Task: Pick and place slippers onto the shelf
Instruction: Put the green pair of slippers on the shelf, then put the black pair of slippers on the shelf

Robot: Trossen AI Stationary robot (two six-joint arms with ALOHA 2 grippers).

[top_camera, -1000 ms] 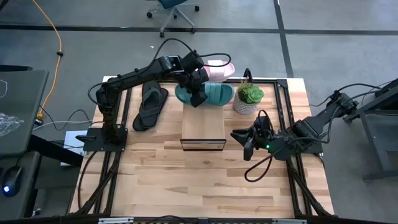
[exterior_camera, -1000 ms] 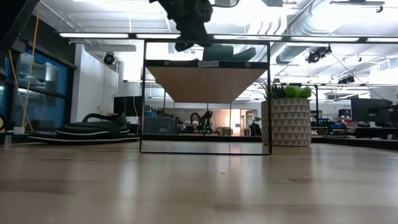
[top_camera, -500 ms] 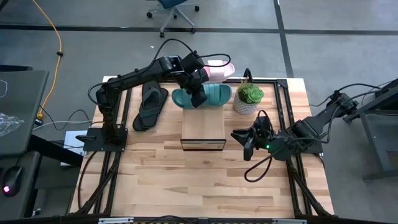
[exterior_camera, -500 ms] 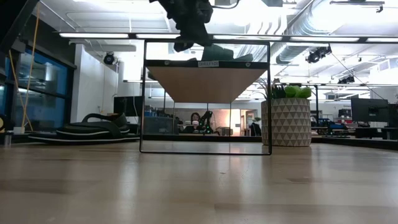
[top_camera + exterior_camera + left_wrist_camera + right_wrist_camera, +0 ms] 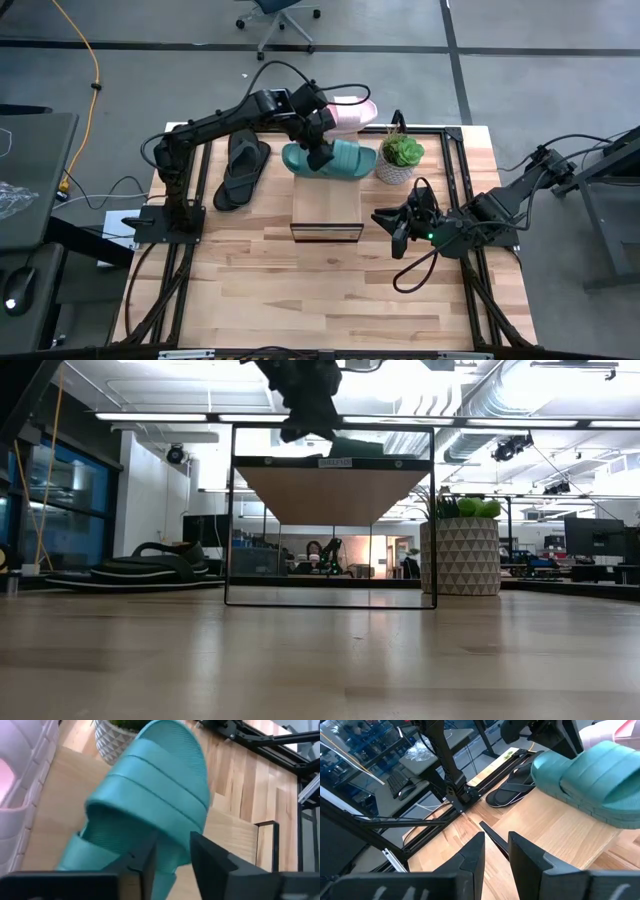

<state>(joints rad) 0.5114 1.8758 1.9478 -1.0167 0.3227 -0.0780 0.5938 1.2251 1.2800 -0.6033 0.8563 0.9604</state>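
Wooden table [image 5: 300,290], 1 shelf [image 5: 327,205], at least 4 slippers: teal slide [image 5: 335,160] on shelf, left gripper [image 5: 318,158] jaws seemingly parted, right gripper [image 5: 395,232] state unclear.

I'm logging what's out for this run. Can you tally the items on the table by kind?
Slippers: at least 4, teal, pink, two black
Shelf: 1
Potted plant: 1
Total: at least 6
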